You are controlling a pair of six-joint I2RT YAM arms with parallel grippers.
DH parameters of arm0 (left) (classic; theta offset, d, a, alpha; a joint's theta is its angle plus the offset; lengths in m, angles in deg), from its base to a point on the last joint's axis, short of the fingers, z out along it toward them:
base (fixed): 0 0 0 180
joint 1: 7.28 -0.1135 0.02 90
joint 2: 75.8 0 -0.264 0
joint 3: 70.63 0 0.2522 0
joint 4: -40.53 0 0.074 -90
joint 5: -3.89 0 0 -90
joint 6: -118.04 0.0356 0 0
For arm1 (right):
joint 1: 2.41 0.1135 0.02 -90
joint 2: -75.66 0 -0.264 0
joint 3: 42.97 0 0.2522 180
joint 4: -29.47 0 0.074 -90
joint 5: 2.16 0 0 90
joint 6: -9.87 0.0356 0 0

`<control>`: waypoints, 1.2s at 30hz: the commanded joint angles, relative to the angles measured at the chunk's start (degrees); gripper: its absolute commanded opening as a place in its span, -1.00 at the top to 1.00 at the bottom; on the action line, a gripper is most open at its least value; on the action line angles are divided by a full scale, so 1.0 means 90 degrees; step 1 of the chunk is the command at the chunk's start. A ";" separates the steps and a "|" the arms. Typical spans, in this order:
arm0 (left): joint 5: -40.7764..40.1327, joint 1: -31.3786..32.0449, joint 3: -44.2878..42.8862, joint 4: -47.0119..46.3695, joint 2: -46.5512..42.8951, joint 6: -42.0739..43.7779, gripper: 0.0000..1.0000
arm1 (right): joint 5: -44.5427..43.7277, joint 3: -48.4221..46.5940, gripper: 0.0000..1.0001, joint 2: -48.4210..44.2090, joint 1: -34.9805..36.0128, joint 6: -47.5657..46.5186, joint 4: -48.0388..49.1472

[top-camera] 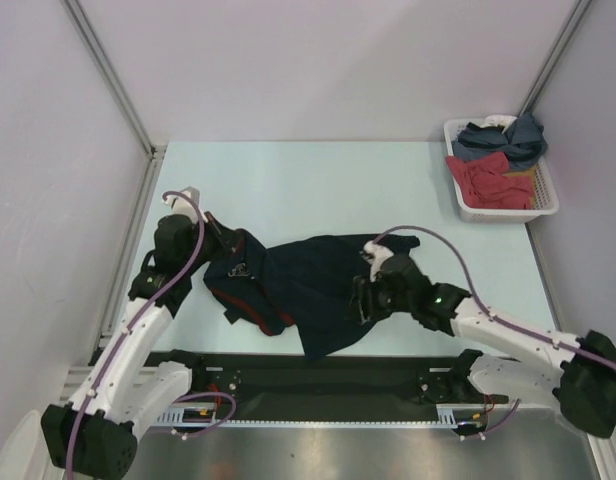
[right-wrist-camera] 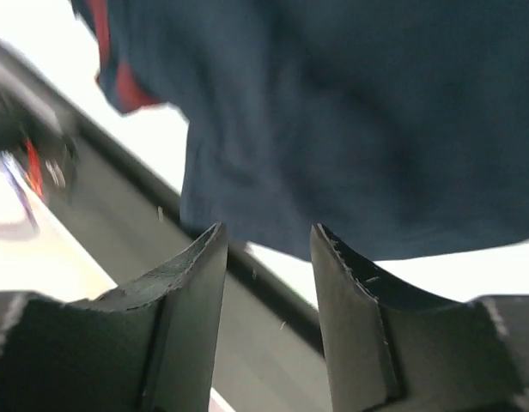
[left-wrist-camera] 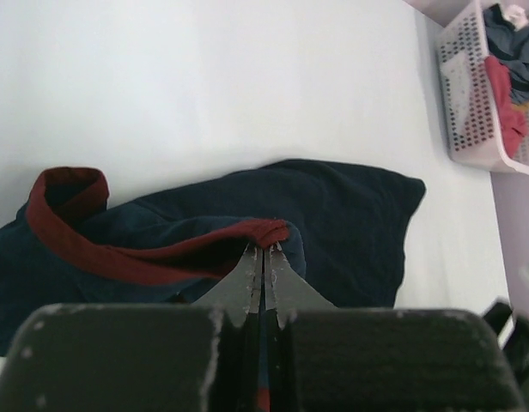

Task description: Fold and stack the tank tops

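1. Left gripper (left-wrist-camera: 263, 247): clenched, jaws pressed together on the reddish trim (left-wrist-camera: 144, 257) of the navy tank top (left-wrist-camera: 350, 215).
2. Gripped at the garment's 9 o'clock end, seen from above; trim bunched into a fold at the fingertips.
3. Right gripper (right-wrist-camera: 269, 232): released, fingers apart, holding nothing, poised over the dark cloth near its 4 o'clock edge.
4. Navy top spread crumpled across the middle of the table (top-camera: 318, 190), one corner reaching the black strip (top-camera: 338, 375) at 6 o'clock.
5. At the table's 2 o'clock corner, well apart: a white basket (top-camera: 548, 205).
6. Inside, a slate-blue tank top (top-camera: 503, 140) toward 12 o'clock and a red garment (top-camera: 488, 180) toward 6 o'clock.
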 commanded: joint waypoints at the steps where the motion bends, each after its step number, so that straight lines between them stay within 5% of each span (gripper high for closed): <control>1: -0.0197 -0.0050 -0.0376 -0.0388 0.0520 0.0101 1.00 | -0.1323 -0.0588 0.04 0.0663 0.1234 -0.0342 0.0059; 5: -0.0372 -0.0050 -0.0396 -0.0584 0.0814 0.0023 0.99 | -0.2068 -0.1358 -0.06 0.1610 0.2688 -0.0284 -0.0253; 12: -0.0441 -0.0060 -0.0425 -0.0643 0.0951 0.0013 0.99 | -0.2926 -0.2490 -0.12 0.3387 0.3891 0.0136 -0.0692; 25: -0.0421 -0.0060 -0.0338 -0.0740 0.1000 0.0042 0.99 | -0.4069 -0.3674 0.03 0.4972 0.4420 0.0546 -0.2206; 36: -0.0450 -0.0060 -0.0445 -0.0662 0.0961 0.0111 0.99 | -0.3953 -0.3509 1.00 0.4887 0.4528 0.0468 -0.2119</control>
